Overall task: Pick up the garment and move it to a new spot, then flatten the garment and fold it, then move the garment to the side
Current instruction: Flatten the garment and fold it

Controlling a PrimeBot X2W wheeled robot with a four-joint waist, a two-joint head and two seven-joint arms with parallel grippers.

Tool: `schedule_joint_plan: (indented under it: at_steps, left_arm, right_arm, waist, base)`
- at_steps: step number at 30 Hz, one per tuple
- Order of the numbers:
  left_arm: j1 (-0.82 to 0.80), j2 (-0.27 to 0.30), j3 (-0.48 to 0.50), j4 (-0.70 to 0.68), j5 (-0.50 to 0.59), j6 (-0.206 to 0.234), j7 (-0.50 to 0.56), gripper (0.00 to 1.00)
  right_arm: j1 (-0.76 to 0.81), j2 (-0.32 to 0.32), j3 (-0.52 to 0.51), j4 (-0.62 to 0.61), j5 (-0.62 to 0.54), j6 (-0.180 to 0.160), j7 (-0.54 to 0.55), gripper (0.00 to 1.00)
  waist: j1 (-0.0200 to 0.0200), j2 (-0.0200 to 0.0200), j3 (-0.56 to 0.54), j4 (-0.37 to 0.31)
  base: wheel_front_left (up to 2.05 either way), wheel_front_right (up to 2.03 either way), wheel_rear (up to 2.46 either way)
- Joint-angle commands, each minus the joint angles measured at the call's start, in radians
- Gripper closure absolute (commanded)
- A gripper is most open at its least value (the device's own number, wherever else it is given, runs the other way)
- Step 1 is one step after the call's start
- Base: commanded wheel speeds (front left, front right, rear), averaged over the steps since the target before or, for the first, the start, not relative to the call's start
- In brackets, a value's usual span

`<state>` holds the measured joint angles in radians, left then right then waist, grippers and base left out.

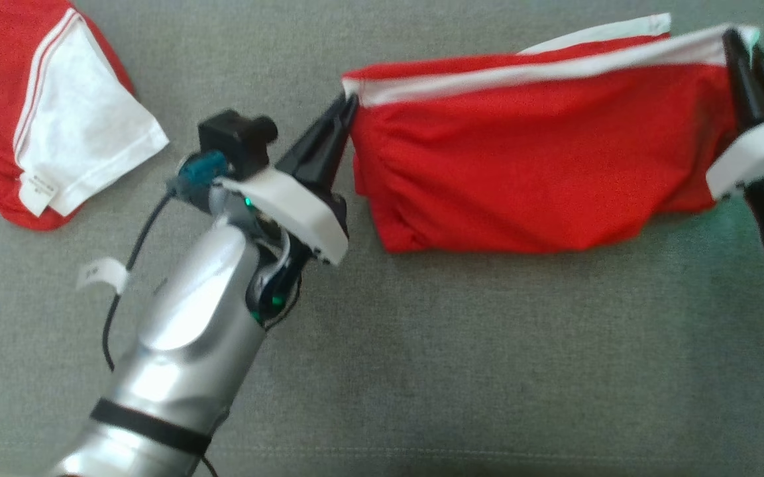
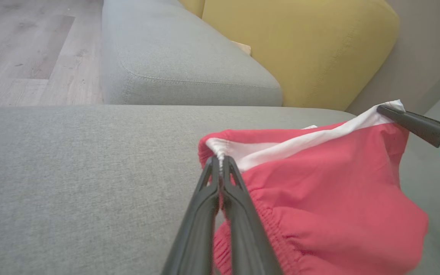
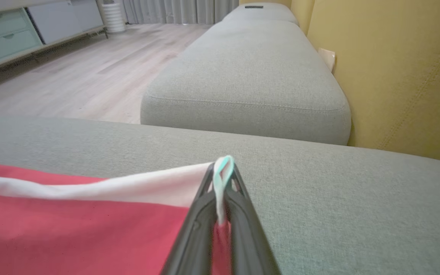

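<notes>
Silver forearm (image 1: pixel 183 344), black cable (image 1: pixel 105 331), dark-fingered left gripper (image 1: pixel 350 105)

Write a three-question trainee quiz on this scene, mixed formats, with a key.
1. True or false: the left gripper is shut on the red fabric garment with the white band.
2. The right gripper grips: A) the band's other end, B) the lower hem, C) nothing.
3. Fill in: the second red-and-white garment lies on the grey fabric cushion to the robot's ____.
Key: 1 true; 2 A; 3 left.
</notes>
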<state>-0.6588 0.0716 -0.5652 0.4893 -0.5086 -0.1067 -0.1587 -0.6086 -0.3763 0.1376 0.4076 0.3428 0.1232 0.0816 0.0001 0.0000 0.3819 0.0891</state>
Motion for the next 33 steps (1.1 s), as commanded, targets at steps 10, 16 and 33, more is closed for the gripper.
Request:
schedule_joint_plan:
  at_steps: [10, 16, 33]
  left_arm:
    - [-0.143, -0.007, 0.014, 0.117, 0.018, -0.003, -0.071, 0.93]
    - [-0.139, -0.014, 0.018, 0.159, 0.012, 0.001, -0.096, 0.0]
    - [0.356, 0.017, 0.187, -0.218, 0.237, 0.165, -0.103, 0.0]
  right_arm:
    - [-0.228, -0.002, 0.1, 0.234, 0.015, 0.008, -0.093, 1.0]
    - [-0.258, 0.031, 0.129, 0.327, 0.077, 0.008, -0.174, 0.0]
    - [0.066, 0.088, 0.14, 0.313, 0.171, 0.008, -0.263, 0.0]
  waist:
    - [-0.0001, 0.0, 0.062, 0.028]
    - [-0.0001, 0.0, 0.031, 0.026]
    - [-0.0001, 0.0, -0.21, 0.027]
  base:
    - [0.0, 0.0, 0.0]
    - [0.0, 0.0, 0.0]
    - [0.0, 0.0, 0.0]
